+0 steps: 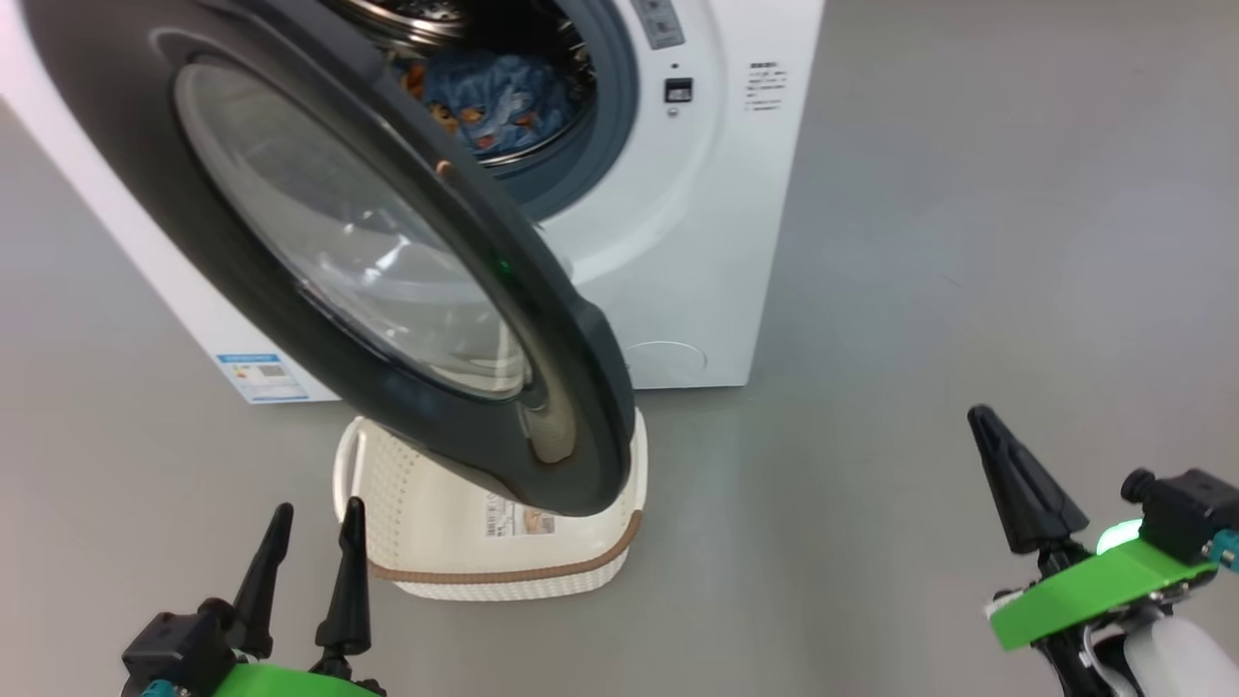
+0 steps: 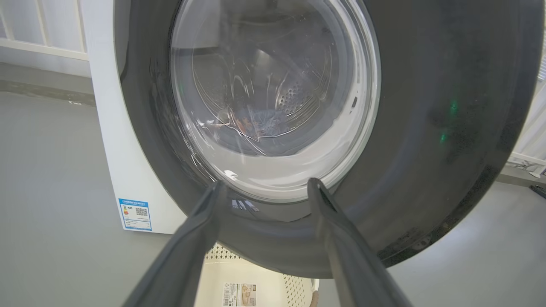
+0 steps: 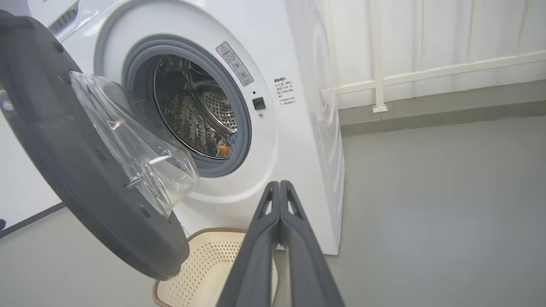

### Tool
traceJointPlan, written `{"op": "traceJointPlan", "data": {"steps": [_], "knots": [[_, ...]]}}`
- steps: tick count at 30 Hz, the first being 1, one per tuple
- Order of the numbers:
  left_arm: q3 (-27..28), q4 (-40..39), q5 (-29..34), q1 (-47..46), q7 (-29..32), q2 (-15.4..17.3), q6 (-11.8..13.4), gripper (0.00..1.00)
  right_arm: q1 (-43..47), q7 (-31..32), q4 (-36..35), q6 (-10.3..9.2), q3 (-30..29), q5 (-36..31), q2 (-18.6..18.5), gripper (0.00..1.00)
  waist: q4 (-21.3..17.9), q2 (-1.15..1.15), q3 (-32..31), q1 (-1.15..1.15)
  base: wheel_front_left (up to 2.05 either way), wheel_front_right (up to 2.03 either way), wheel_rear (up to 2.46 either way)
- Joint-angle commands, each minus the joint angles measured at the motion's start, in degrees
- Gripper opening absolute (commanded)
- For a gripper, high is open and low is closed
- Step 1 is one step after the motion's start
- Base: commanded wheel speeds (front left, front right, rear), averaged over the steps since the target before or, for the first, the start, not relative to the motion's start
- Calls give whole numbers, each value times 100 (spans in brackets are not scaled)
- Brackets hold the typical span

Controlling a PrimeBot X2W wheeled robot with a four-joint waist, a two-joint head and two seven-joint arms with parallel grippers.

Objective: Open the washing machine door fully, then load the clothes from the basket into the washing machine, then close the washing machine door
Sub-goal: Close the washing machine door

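Smooth grey floor (image 1: 920,290), white railed far wall (image 3: 426,42), white washing machine (image 1: 697,242), glossy black-rimmed glass door (image 1: 542,319) swung open, crumpled blue clothes (image 1: 494,97) inside steel drum (image 3: 200,115), perforated cream basket (image 1: 503,574) beneath door, left gripper (image 1: 319,506) spread apart, right gripper (image 1: 982,418) pressed together.

Bright even light, glare on door glass (image 1: 368,242), wide-angle edge bending.

Smooth grey floor (image 1: 920,290) carries the white washing machine (image 1: 678,242) & the cream basket (image 1: 426,513), upright, just in front of the machine's base.
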Motion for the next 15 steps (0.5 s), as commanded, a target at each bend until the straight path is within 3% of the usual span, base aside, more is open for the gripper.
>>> {"op": "traceJointPlan", "data": {"steps": [1,10,15], "knots": [[184,-143,-50,-203,-69,63,-17,100,-202,-28,-196,36,100,17,-98,0,166,0,-3,0,0,0,0],[125,-116,-82,-150,-69,39,-17,100,-714,-28,-493,36,318,52,-201,0,772,0,-89,0,0,0,0],[24,-42,-117,-95,-69,36,-17,100,-885,-28,-1328,36,395,19,-98,0,1127,0,-189,0,0,0,0]]}}
